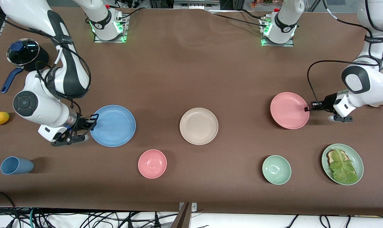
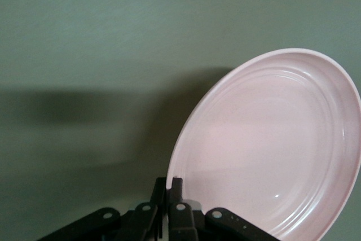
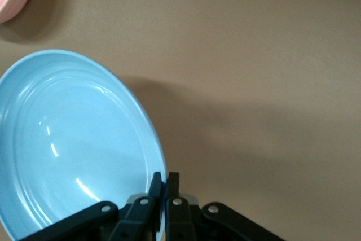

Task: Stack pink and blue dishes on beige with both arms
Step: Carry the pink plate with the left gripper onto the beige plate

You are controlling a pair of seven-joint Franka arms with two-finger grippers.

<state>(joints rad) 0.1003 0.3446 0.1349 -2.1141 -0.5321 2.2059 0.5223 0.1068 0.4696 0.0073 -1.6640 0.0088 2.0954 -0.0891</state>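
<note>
Both grips are on, both plates are off the table, stacking comes next. Landmark is the beige plate [image 1: 198, 126], flat on the brown table [image 1: 191, 63] mid-way between the two arms, nothing on it yet. Right gripper [image 1: 90, 122] has its fingers pinched tight on the rim of the blue plate [image 1: 113, 125], which is beside the beige plate toward the right arm's end; the right wrist view shows the rim edge caught between the closed fingertips [image 3: 155, 187]. Left gripper [image 1: 307, 109] is likewise clamped shut on the rim of the pink plate [image 1: 289, 110], toward the left arm's end from the beige plate and slightly farther from the front camera; in the left wrist view the pink plate [image 2: 271, 150] looks tilted, grasped edge apparently raised, and the blue one is off the cloth too. To do it well, probably: keep each plate high enough to clear the beige rim, keep it near level since an edge pinch lets a plate swing or slip, and go one arm at a time so the grippers don't meet over the beige plate. Release low and centred. Pink bowl [image 1: 152, 163], nearer the camera than the beige plate, isn't part of this.
</note>
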